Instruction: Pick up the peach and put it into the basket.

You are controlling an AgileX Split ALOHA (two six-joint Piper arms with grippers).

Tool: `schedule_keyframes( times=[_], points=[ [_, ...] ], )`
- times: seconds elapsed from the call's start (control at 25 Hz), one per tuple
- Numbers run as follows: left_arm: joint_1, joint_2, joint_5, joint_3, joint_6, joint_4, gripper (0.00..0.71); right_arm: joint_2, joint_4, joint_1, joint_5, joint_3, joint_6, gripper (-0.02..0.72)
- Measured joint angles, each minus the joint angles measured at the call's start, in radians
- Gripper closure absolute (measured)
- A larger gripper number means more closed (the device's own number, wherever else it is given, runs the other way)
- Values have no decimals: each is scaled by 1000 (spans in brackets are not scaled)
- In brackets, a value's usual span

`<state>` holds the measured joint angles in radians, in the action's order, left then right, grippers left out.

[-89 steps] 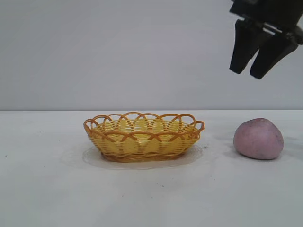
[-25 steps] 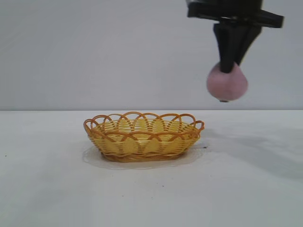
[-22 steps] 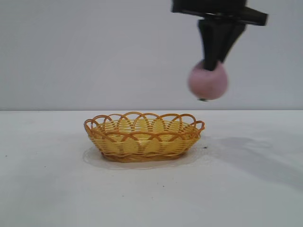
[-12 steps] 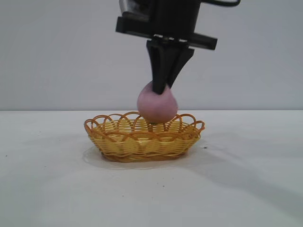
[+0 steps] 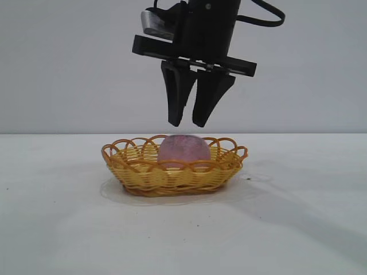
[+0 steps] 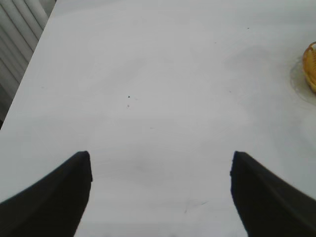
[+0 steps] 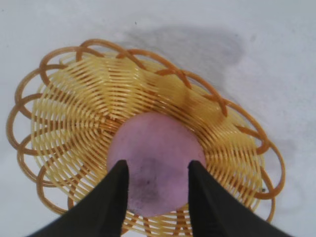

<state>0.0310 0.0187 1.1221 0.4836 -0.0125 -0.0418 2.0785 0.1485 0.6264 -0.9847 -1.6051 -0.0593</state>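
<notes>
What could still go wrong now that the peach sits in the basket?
The right gripper hangs open just above the dull pinkish-purple rounded peach; any sideways move before lifting might clip it. The shallow yellow woven wicker basket looks light, so a nudge could shift it. The left gripper is open over bare table, away from all this.

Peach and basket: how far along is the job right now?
Done: the dull pinkish-purple rounded peach sits inside the yellow woven wicker basket. In hand: nothing; the right gripper hangs open just above the peach, fingers clear of it. The left gripper is open over bare table. Left: only retracting the right arm.
</notes>
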Motion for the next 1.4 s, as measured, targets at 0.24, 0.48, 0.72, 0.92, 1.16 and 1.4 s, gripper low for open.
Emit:
schedule_keyframes(
  times=[0.24,0.48,0.72,0.92,1.16,1.4],
  points=[
    [0,0,0,0,0,0,195,-42,-59,-50,-21,0,0,436],
    [0,0,0,0,0,0,195,-80,-180,-196,-76,0,0,436],
    [0,0,0,0,0,0,195,-80,-218,-349,-117,0,0,436],
    [0,0,0,0,0,0,195,-82,-213,-475,-163,0,0,436],
    [0,0,0,0,0,0,195,-145,-160,-607,-191,2,0,436],
    [0,0,0,0,0,0,195,-296,-141,-633,-218,54,0,436]
  ],
)
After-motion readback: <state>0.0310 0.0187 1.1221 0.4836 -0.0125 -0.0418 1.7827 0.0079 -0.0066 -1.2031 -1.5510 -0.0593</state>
